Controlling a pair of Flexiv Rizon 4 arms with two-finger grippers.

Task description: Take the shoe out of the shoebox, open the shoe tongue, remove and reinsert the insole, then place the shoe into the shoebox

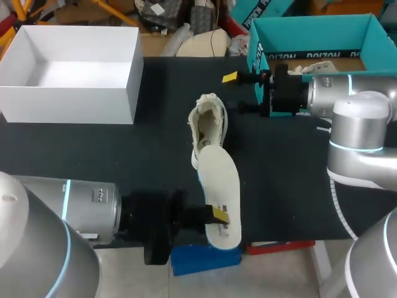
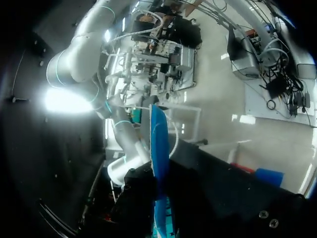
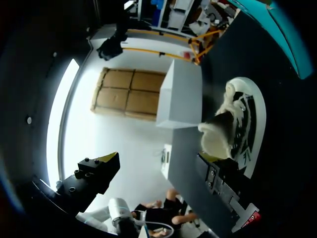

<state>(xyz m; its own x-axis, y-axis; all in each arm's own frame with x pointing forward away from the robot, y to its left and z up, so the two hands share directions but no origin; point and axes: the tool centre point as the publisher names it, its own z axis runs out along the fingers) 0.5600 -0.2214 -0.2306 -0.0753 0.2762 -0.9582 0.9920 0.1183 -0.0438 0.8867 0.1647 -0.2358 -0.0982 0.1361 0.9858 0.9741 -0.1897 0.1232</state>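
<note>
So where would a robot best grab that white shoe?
Probably the rim of the shoe on its right side, one finger inside the opening, one outside. The opening gapes upward, the rim is thin, and the open right end effector sits beside it. The insole, held by the left end effector, covers the near end.

Silver arms, cyan light rings, black wrists, yellow-tipped fingers.

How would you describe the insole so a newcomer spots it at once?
On the dark table, find the white shoe at the middle. The insole reaches from it toward the near edge, pinched by the left pincer. It alone is flat, pale and sole-shaped.
</note>
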